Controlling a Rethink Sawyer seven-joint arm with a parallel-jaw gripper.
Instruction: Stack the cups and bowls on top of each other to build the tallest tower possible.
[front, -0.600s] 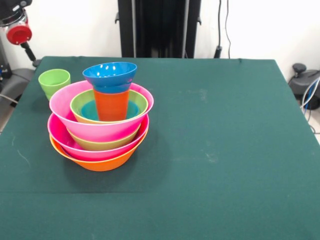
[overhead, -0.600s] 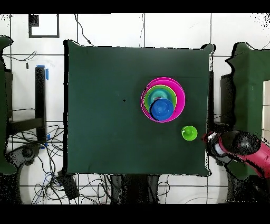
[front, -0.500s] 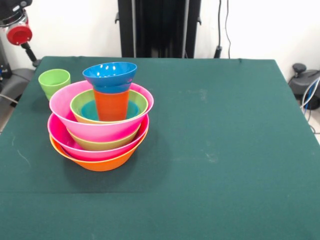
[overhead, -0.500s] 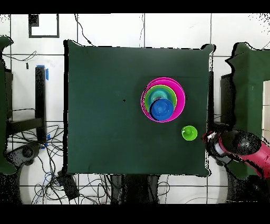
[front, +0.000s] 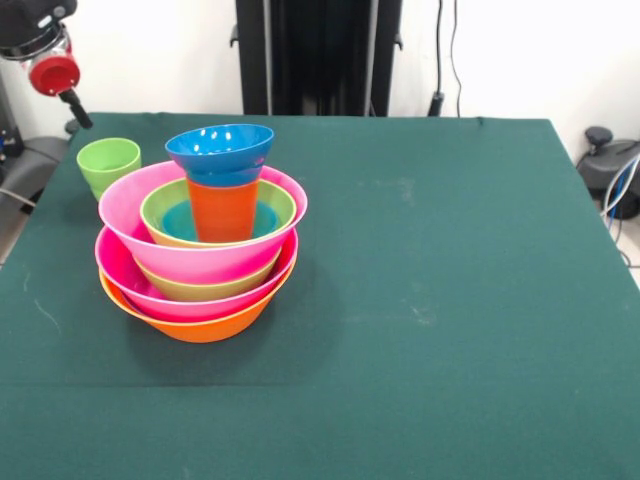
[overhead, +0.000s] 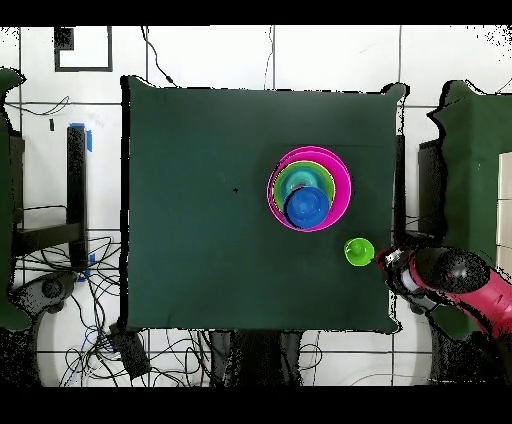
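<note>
The light green plastic cup (front: 108, 163) stands upright on the bench just beside the gripper (front: 72, 105), whose spread I cannot tell.

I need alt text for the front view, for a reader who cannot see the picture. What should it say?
A tower of nested bowls, orange lowest, then pink and green, stands on a green table, with an orange-red cup in the top bowl carrying a small blue bowl. A light green cup stands alone behind it. The gripper shows at the upper left corner.
</note>
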